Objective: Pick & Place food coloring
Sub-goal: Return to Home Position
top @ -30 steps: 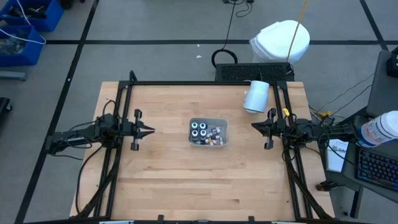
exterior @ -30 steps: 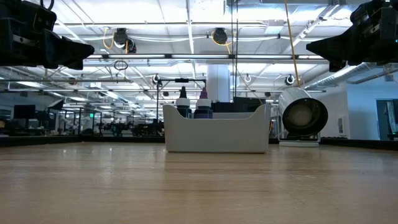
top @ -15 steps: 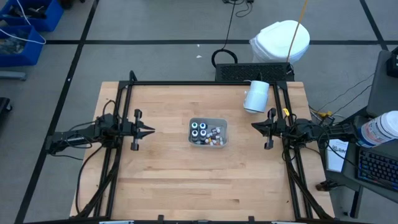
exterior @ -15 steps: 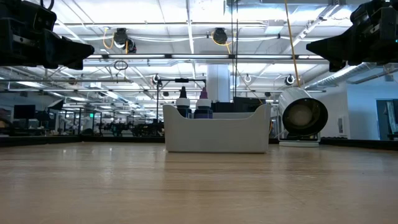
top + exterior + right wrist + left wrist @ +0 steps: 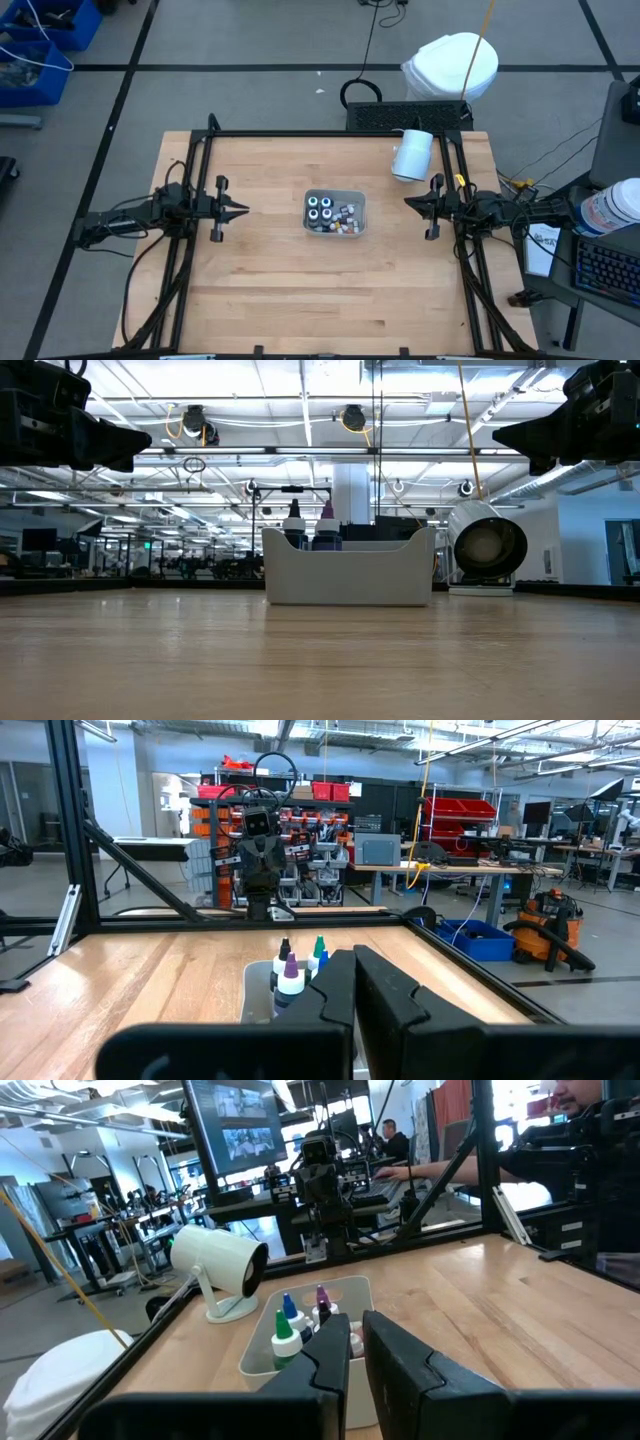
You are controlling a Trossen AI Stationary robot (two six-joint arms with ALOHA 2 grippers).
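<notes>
The food coloring (image 5: 322, 210) is a cluster of small dark bottles with coloured tops plus smaller pieces. It stands inside a grey rectangular tray (image 5: 358, 196) at the middle of the wooden table. Pointed bottle tops (image 5: 293, 518) stick up over the tray's rim (image 5: 350, 575). My left gripper (image 5: 243, 210) hovers level to the left of the tray, slightly open and holding nothing. My right gripper (image 5: 408, 203) hovers level to the tray's right, shut and holding nothing. Both wrist views look past the fingers at the bottles (image 5: 288, 1323) (image 5: 290, 970).
A large white cylinder (image 5: 412, 155) sits on a stand at the table's far right, with its open end (image 5: 485, 546) toward the near edge. Black frame rails (image 5: 330, 133) run along the table's edges. A person (image 5: 570, 1100) sits beyond the right side. Bare wood surrounds the tray.
</notes>
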